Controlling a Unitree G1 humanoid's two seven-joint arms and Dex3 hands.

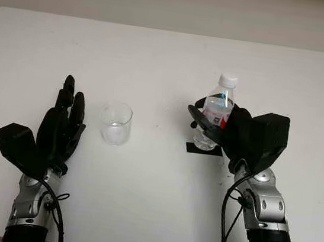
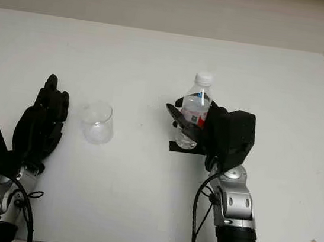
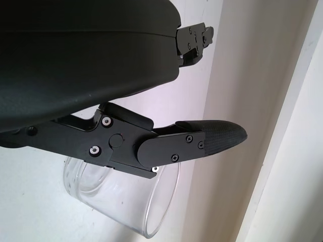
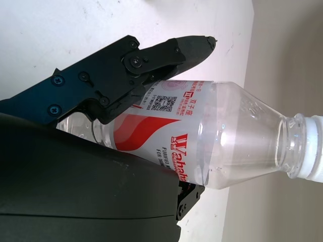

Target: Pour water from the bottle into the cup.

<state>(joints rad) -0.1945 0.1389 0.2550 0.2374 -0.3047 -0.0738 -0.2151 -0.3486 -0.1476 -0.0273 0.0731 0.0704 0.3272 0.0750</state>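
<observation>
Two hands are over the white bench (image 1: 171, 50): my right hand (image 1: 232, 133) has its black fingers wrapped around the clear plastic, white-capped, red-labelled water bottle (image 1: 217, 107), which stands upright on a black mark (image 1: 197, 149). My left hand (image 1: 59, 128), open, hovers just beside the clear, empty glass cup (image 1: 115, 123).

The water bottle (image 4: 212, 141) has a red and white label with the brand "Wahaha", a QR code and small unreadable print.

Black three-finger hands (image 1: 59, 128), silver forearms, black cables.
</observation>
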